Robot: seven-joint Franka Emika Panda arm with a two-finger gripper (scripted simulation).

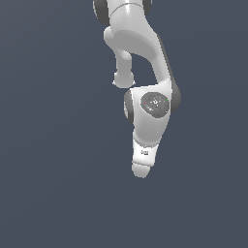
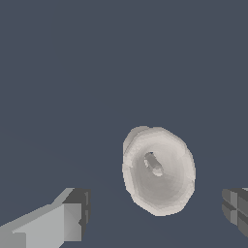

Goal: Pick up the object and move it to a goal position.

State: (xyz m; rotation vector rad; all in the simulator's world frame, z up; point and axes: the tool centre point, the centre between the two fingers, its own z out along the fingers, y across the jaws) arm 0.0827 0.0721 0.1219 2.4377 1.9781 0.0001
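Object [image 2: 158, 170] first: in my wrist view I look almost straight into its wide hollow rim, with a small darker opening at the centre, so its long axis runs roughly toward the camera, tipped slightly to one side. It is off-white and rounded, and I see it in the gap between the two fingers, nearer the darker-padded one [image 2: 236, 209] than the pale blocky one [image 2: 58, 224], and touching neither. Surface [image 2: 72, 72] beneath it is a flat, uniform slate grey with no markings, and the same grey fills the whole background in both views; I can make out no walls or edges. The gripper [image 2: 154, 217] is spread wide, its fingers standing well apart at opposite sides of the wrist view, and it has hold of nothing. In the exterior view I see the glossy white arm [image 1: 145, 111] reaching down from the top of the frame, its wrist pointing downward; there its body hides the fingers, and I cannot pick out the object with any confidence.
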